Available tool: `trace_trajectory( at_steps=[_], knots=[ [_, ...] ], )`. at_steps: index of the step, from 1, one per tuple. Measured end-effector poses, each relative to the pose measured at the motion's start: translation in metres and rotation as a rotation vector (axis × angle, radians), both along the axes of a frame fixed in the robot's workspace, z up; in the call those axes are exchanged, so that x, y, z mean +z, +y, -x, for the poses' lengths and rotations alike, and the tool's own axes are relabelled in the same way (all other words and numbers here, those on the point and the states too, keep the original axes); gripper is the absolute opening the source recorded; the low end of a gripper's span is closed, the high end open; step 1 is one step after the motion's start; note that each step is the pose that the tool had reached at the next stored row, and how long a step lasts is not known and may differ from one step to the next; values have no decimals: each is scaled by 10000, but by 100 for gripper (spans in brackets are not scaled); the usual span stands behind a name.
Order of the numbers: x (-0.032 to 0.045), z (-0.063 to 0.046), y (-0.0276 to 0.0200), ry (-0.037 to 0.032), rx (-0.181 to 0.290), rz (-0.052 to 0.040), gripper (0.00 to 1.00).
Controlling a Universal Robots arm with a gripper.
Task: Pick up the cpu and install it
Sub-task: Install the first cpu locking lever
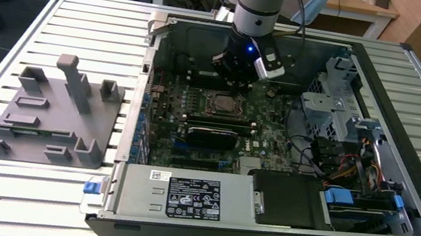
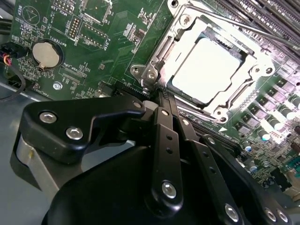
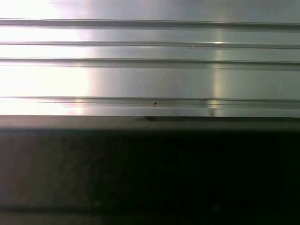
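The cpu (image 2: 210,70), a flat square chip with a bright silvery top, lies seated in the motherboard socket, with the socket's metal frame (image 2: 151,70) around it. In the exterior view the cpu (image 1: 224,102) sits mid-board inside the open computer case (image 1: 404,151). My gripper (image 1: 234,88) hangs just above the socket's far edge. In the second wrist view its black fingers (image 2: 165,136) run together to a point at the gripper tip (image 2: 161,97), shut with nothing between them, just beside the socket frame and apart from the chip.
A grey plastic holder block (image 1: 50,114) with upright posts stands on the slatted table (image 1: 35,192) at the exterior view's left. Inside the case are a drive cage (image 1: 328,106), cables (image 1: 344,168) and a power supply (image 1: 182,197). A coin battery (image 2: 46,53) sits on the board.
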State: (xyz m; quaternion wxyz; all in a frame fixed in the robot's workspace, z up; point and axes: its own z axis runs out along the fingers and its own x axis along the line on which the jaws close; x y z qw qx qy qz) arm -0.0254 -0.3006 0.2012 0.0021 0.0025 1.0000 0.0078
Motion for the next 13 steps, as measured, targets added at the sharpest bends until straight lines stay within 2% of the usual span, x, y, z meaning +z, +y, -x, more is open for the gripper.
trace_trajectory(
  at_steps=[5,13],
  knots=[
    [-5,0,-1,2,0,17,12],
    [-41,-5,-3,18,0,132,12]
  ],
)
